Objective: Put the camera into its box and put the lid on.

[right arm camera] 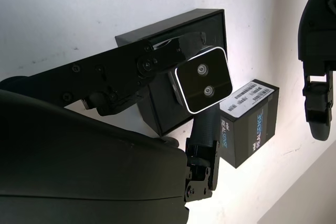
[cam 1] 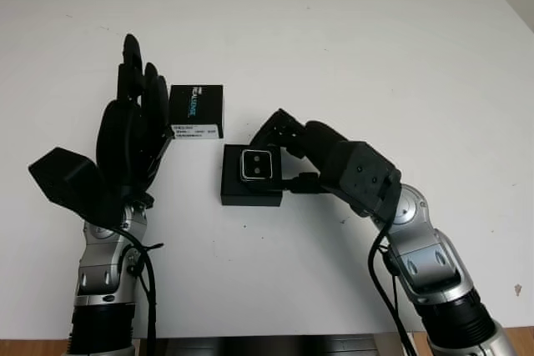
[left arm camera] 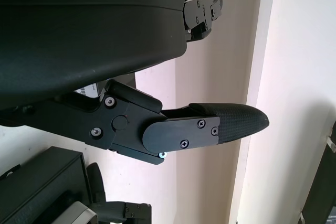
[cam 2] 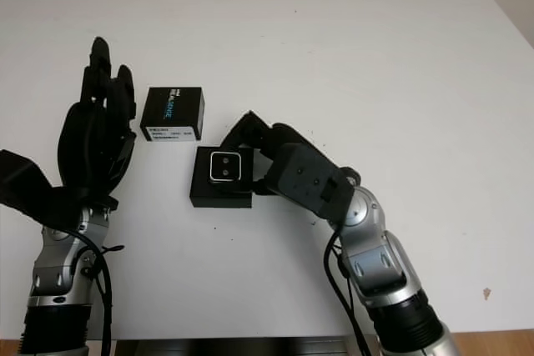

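The small silver-edged camera (cam 1: 258, 165) faces up with its two lenses showing, sitting in or just over the open black box (cam 1: 247, 197) at mid-table. My right hand (cam 1: 282, 158) is shut on the camera, with fingers (right arm camera: 157, 56) on opposite sides of it. The box's black lid (cam 1: 197, 111), with printed lettering and a white label, lies on the table just behind and left of the box. My left hand (cam 1: 133, 122) is open and raised upright beside the lid's left side, not touching it.
The white table (cam 1: 375, 64) extends far to the back and right. Its front edge (cam 1: 267, 337) runs close below both forearms.
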